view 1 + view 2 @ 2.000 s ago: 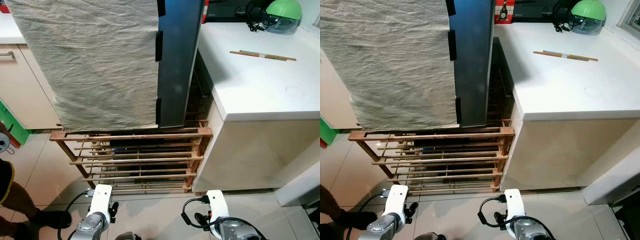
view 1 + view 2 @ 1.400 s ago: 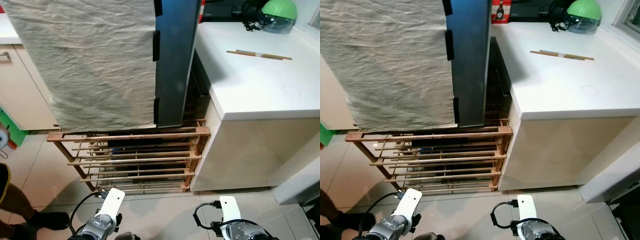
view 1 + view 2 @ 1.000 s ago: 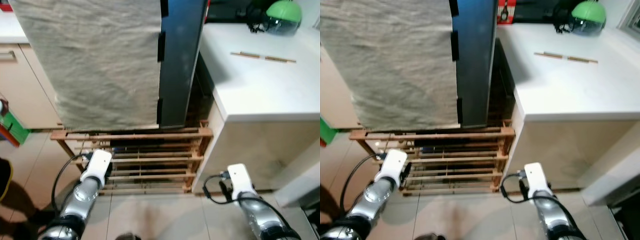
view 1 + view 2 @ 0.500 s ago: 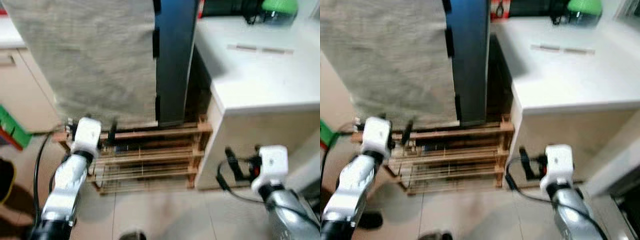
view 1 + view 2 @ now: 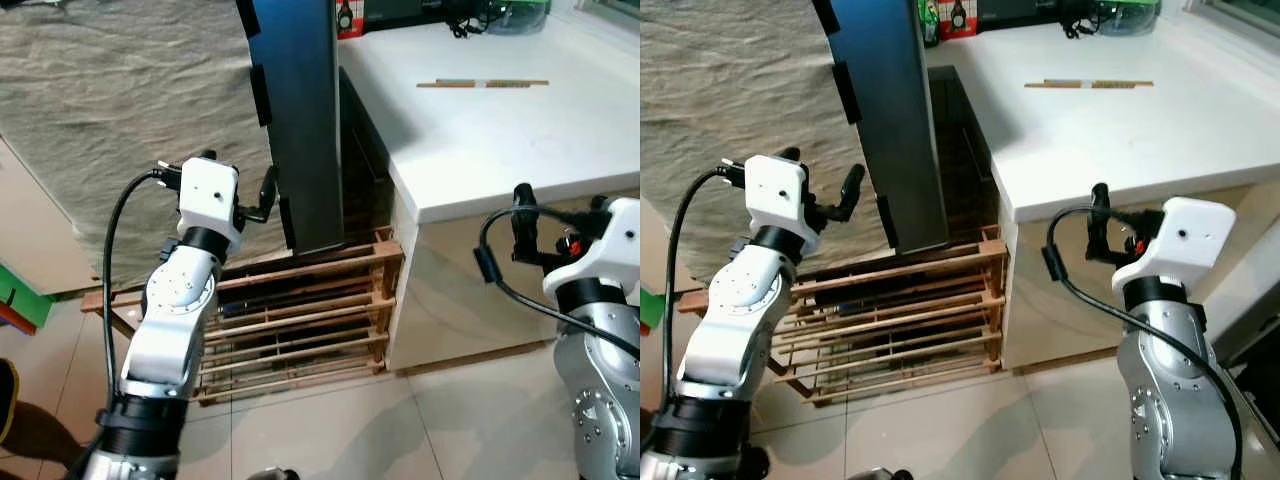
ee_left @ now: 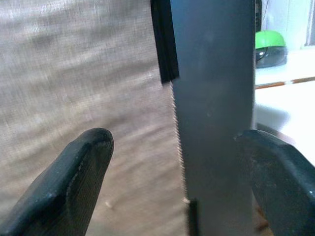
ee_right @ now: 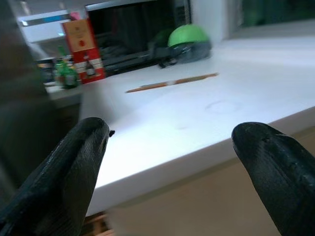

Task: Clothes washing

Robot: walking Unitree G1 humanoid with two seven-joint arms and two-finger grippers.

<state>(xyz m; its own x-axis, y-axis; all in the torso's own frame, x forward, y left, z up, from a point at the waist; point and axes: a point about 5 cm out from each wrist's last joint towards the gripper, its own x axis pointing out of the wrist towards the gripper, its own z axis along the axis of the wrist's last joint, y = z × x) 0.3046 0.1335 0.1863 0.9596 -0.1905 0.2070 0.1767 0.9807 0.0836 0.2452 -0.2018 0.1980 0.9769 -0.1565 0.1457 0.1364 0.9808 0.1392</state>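
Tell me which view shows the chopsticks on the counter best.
The left eye view: the chopsticks lie sharp and whole on the white counter. The right eye view shows them much the same. The right wrist view shows them blurred and farther off. The left wrist view catches a thin end.

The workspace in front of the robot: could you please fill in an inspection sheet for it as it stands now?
Surface: white counter, mostly bare.
Job's things: beige cloth hanging beside a dark upright panel; washing machine not identifiable.
Clutter: chopsticks; green-domed container; red carton.
Grippers: left gripper open, fingers either side of the panel edge; right gripper open, facing the counter.
Cables: black leads loop at both wrists.
Surroundings: wooden rack on tiled floor.
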